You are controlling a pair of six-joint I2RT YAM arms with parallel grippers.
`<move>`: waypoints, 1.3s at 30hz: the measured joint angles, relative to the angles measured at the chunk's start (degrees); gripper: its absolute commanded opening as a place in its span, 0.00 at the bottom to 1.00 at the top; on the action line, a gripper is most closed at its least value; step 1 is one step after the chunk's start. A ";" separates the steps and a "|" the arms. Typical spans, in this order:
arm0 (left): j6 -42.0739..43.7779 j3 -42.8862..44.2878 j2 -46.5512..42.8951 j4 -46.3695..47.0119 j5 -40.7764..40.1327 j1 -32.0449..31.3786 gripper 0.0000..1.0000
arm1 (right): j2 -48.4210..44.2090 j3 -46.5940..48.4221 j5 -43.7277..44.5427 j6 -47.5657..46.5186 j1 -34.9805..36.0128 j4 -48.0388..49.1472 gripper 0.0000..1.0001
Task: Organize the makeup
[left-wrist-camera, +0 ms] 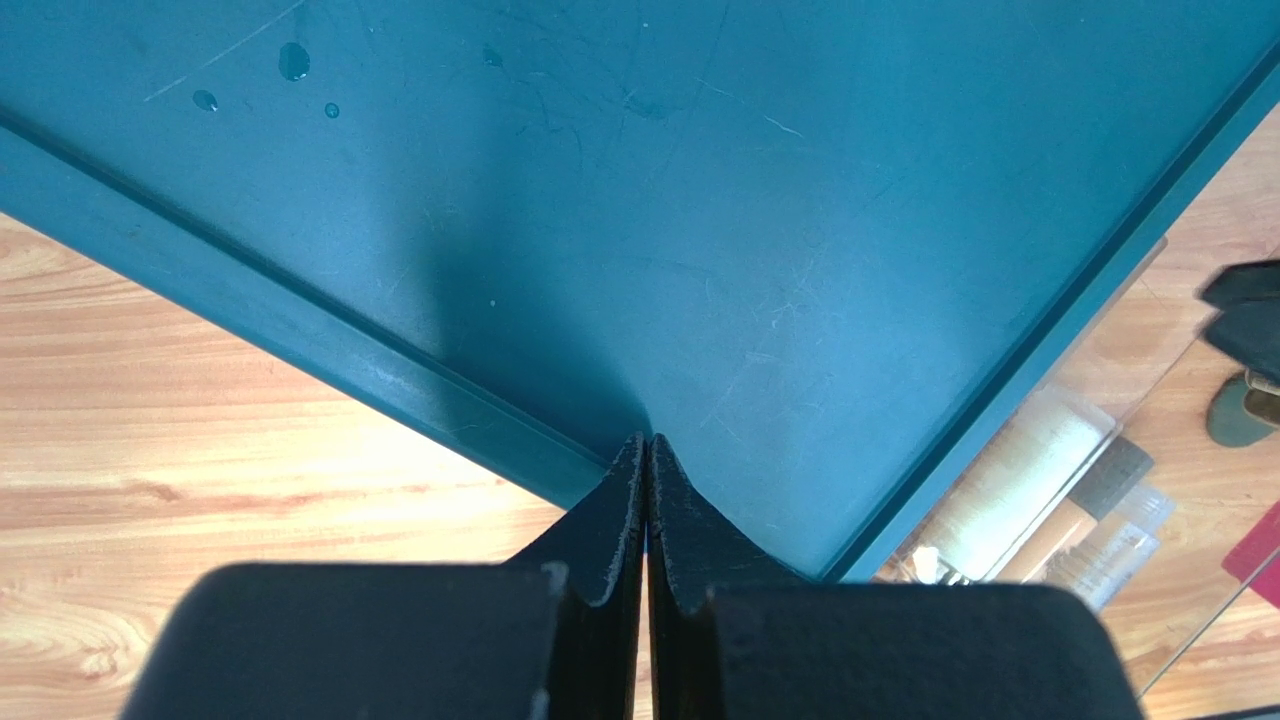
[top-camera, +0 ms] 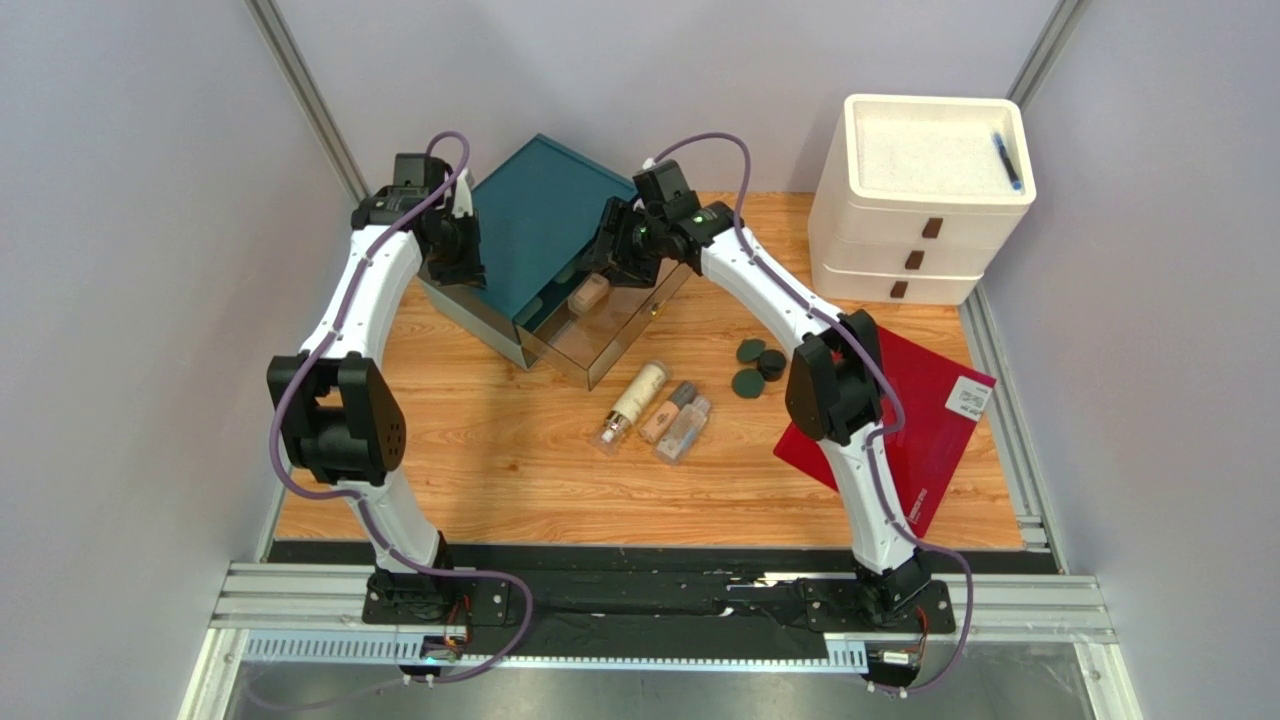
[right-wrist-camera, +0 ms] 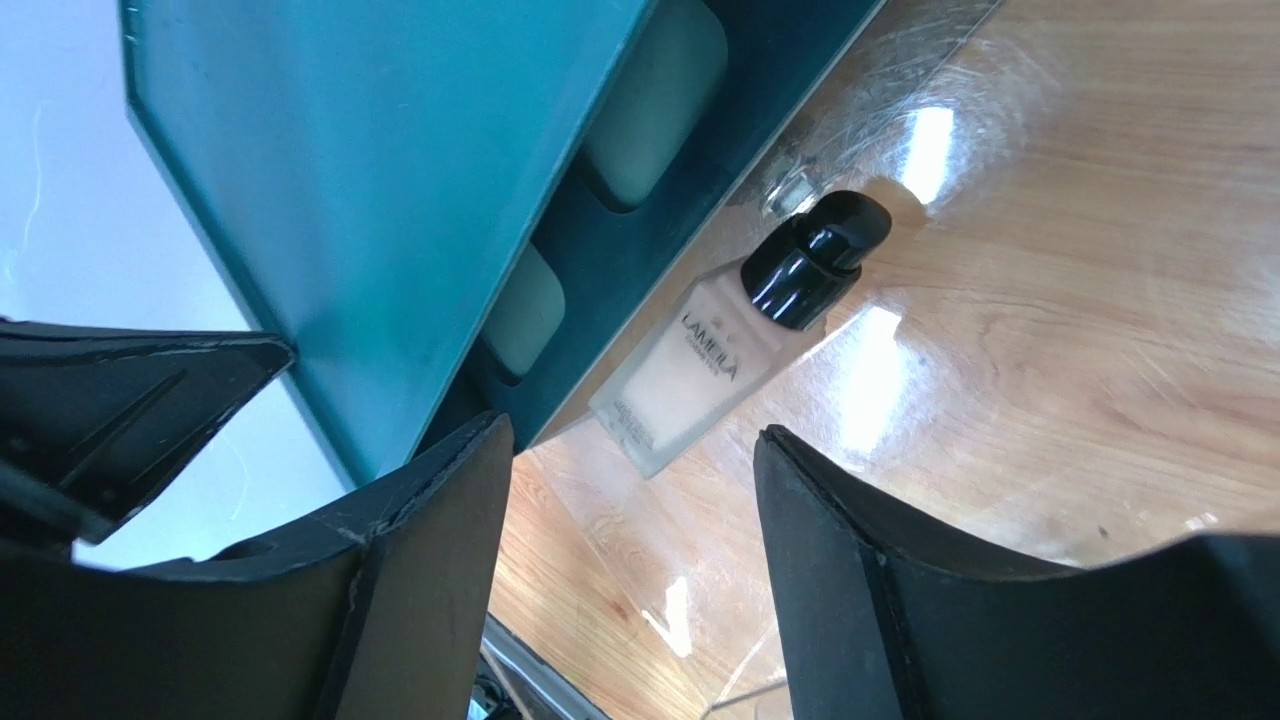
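Right gripper (right-wrist-camera: 631,435) gapes wide, empty, above a beige bottle (right-wrist-camera: 703,372) lying in the clear drawer (top-camera: 624,342). Left gripper (left-wrist-camera: 648,450), closed tight, rests on the teal box (left-wrist-camera: 676,195). More bottles (top-camera: 657,408) and compacts (top-camera: 756,365) lie on the desk (top-camera: 496,450): probably light, hard, slick; pinch them across the mid-body.

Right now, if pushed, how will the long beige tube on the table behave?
Probably rolls: the tube looks round and lies on its side. Looks smooth, so may slip when pinched. The bottles beside it would likely block that side.
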 measured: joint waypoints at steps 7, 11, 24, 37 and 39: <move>0.00 0.35 0.09 -0.63 0.28 -0.07 0.00 | -13.14 -8.68 3.87 -1.73 -0.22 -2.60 0.64; 0.02 0.37 0.09 -1.03 0.48 -0.35 0.00 | -29.51 -22.34 5.68 -1.29 -1.05 -6.08 0.65; 0.57 -0.70 -0.55 -0.94 1.92 -0.81 0.00 | -37.64 -60.15 4.92 3.67 -1.75 -10.32 0.65; 1.07 -2.62 -1.62 0.70 3.08 -0.81 0.00 | -26.62 -56.57 0.57 3.87 -1.75 -4.81 0.62; 1.07 -2.75 -1.70 0.81 3.13 -0.81 0.00 | -25.16 -55.56 -0.07 3.82 -1.75 -3.91 0.59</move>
